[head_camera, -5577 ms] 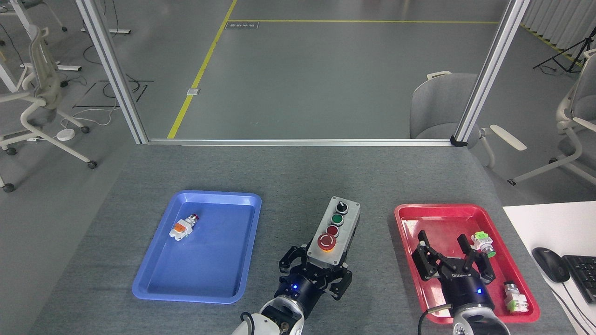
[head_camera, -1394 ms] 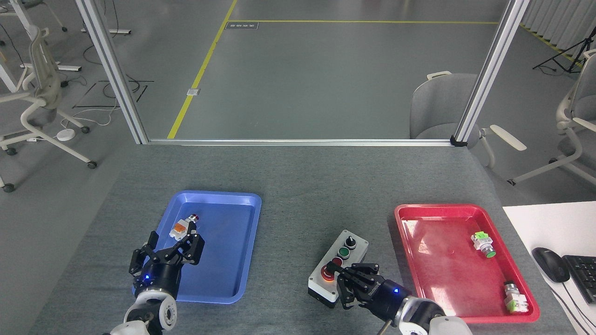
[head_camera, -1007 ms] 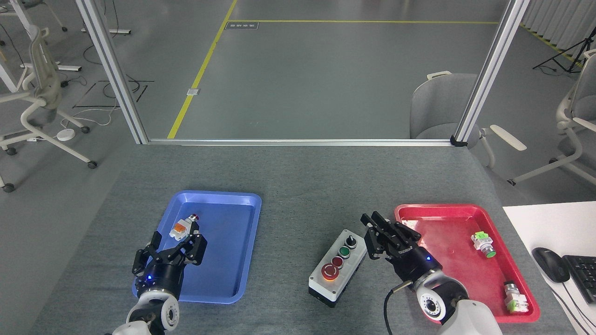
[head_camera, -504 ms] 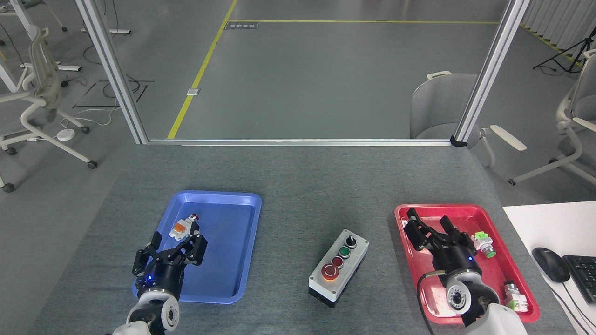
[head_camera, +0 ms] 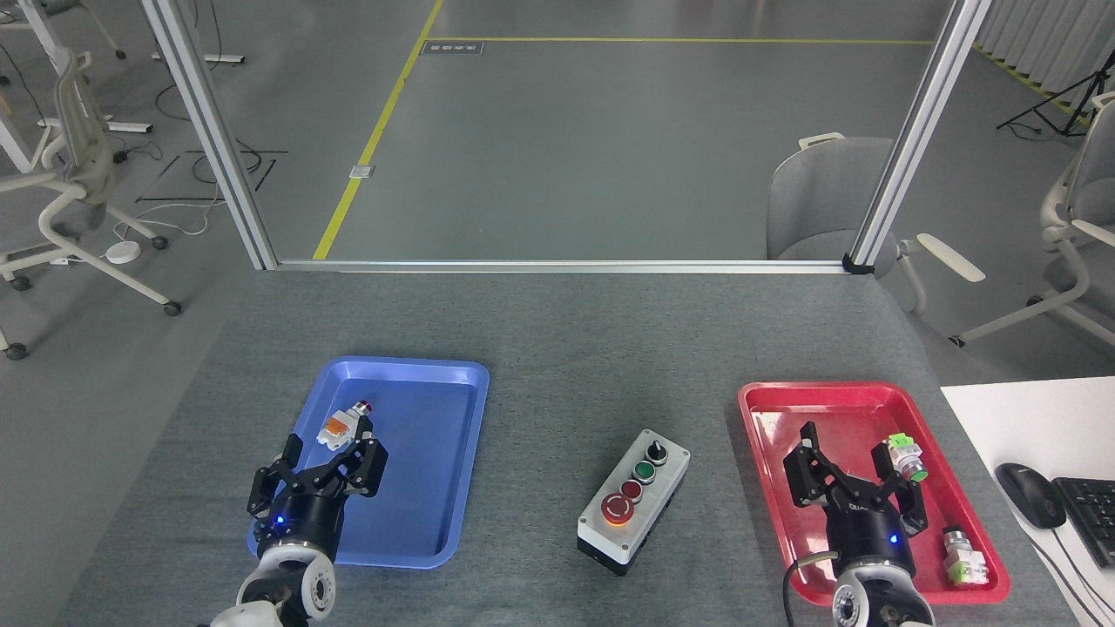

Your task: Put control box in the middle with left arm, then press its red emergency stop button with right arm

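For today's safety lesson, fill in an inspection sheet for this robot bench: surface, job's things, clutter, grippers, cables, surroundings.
Surface: grey felt table, bare around the control box.
Job's things: control box between the trays; red emergency stop button at its near end.
Clutter: blue tray holding an orange-and-white switch; red tray holding one green-tipped and one black-tipped switch; mouse and keyboard on a white desk.
Grippers: left gripper open over the blue tray; right gripper open over the red tray.
Cables: one at the right arm's wrist; more on the floor.
Surroundings: office chairs, aluminium frame posts.

Even, bright overhead light leaves soft short shadows, pale glare streaks on the red tray (head_camera: 788, 435), and everything sharply focused.
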